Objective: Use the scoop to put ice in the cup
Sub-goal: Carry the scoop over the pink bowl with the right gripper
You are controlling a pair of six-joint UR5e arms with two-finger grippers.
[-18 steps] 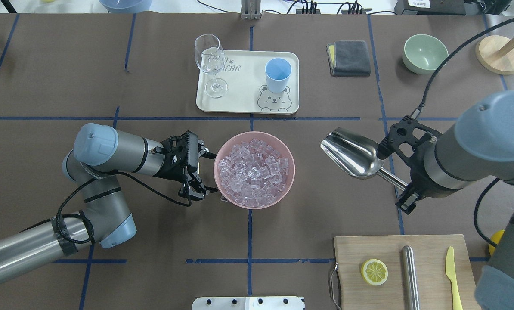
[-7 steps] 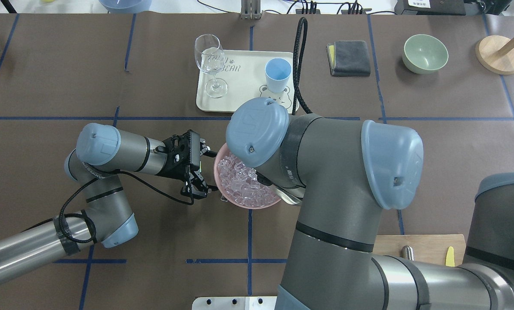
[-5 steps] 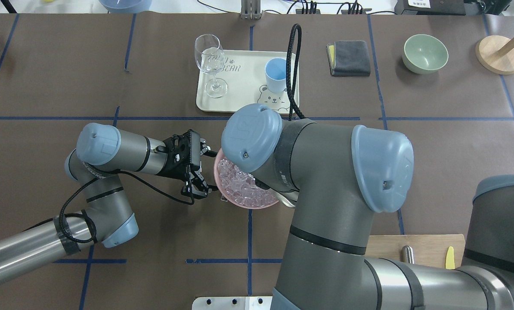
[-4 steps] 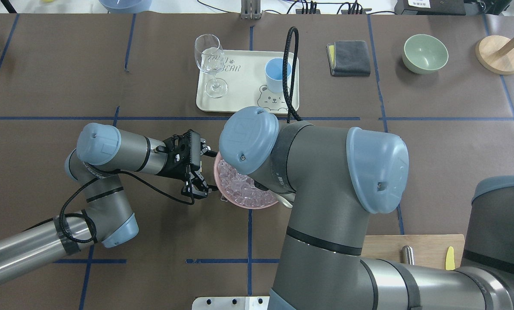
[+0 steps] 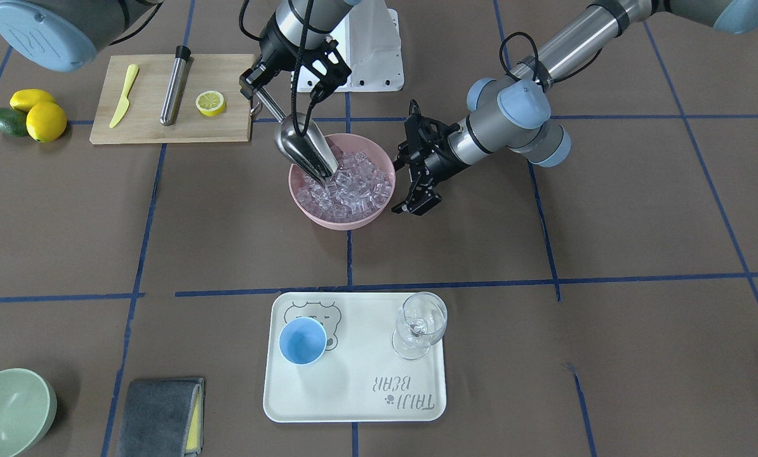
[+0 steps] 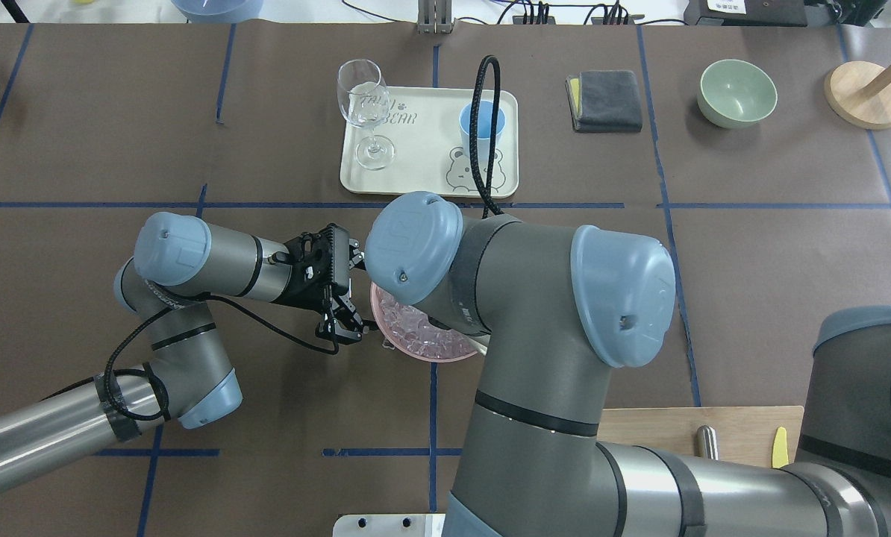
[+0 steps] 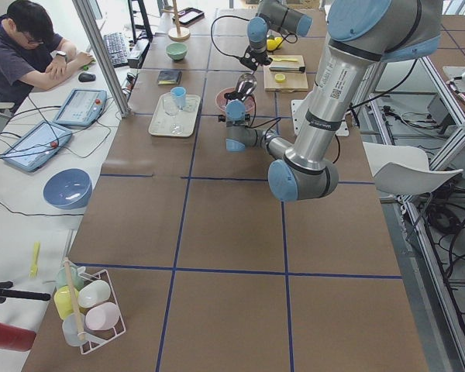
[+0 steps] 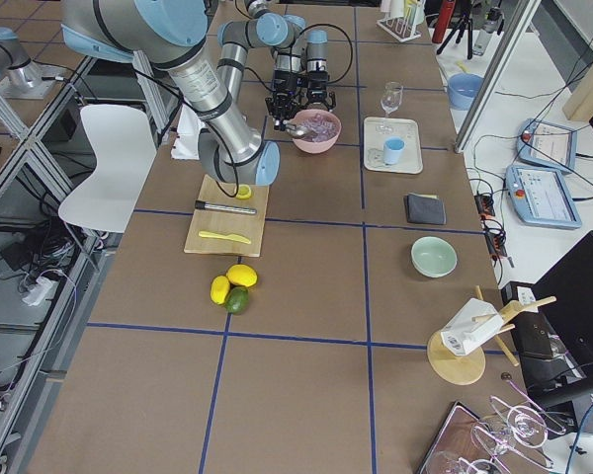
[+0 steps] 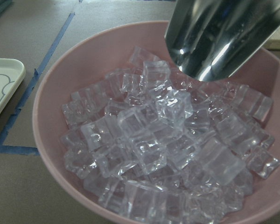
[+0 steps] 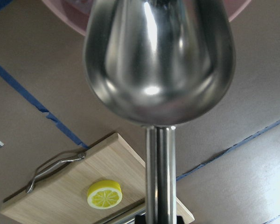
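Observation:
A pink bowl (image 5: 303, 206) holds the ice (image 5: 353, 187), a heap of clear cubes that also fills the left wrist view (image 9: 168, 149). My right gripper (image 5: 256, 89) is shut on the thin handle of the steel scoop (image 5: 304, 151). The scoop tilts down with its mouth at the ice on the bowl's cutting-board side; it also shows in the right wrist view (image 10: 158, 60). My left gripper (image 5: 406, 166) is open and empty beside the bowl's other side. The light-blue cup (image 5: 303, 341) stands upright on the cream tray (image 5: 353, 406).
A wine glass (image 5: 420, 324) stands on the tray next to the cup. A cutting board (image 5: 157, 127) holds a lemon slice, a steel cylinder and a yellow knife. A green bowl (image 5: 7, 406) and a grey cloth (image 5: 157, 416) lie at the near left.
My right arm has swung in from the right with the scoop and brought it down to the ice in the bowl. The left arm has barely moved.

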